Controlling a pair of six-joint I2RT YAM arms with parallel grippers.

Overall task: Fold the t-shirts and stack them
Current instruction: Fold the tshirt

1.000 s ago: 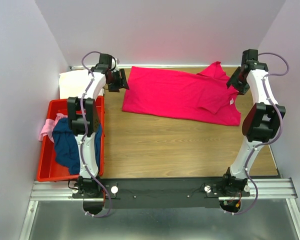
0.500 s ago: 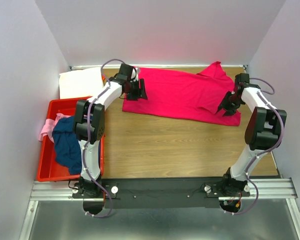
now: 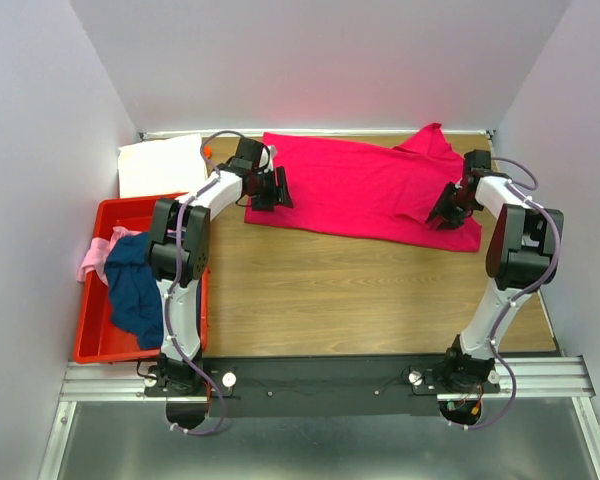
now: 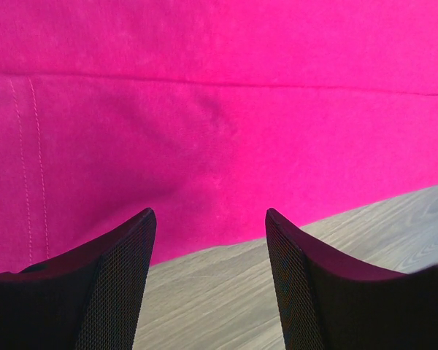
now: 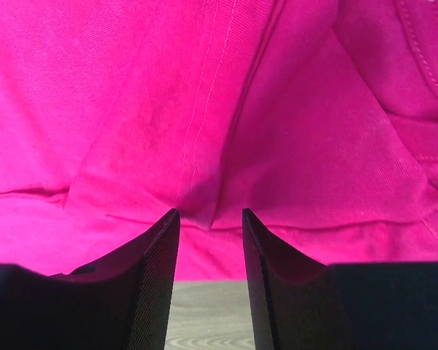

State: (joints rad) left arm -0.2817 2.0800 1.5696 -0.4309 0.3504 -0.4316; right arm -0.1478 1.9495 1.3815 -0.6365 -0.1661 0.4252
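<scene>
Two robot arms reach onto a magenta t-shirt [image 3: 360, 185] spread across the upper centre of the wooden counter [image 3: 330, 290].

At the shirt's left end, the left tool [image 4: 208, 215] sits low over the hem edge with its fingers spread wide, holding nothing. At the right end, the right tool [image 5: 208, 213] is over a folded sleeve seam, its fingers parted by a narrower gap and nothing gripped. At far left, a red bin [image 3: 90, 340] holds a navy t-shirt [image 3: 130, 285] and a pale pink t-shirt [image 3: 95, 255]. A white t-shirt [image 3: 160, 165] lies above the bin.

Table [image 3: 330, 290] lies open before magenta t-shirt [image 3: 360, 190]; red bin [image 3: 92, 342] blocks left.
</scene>
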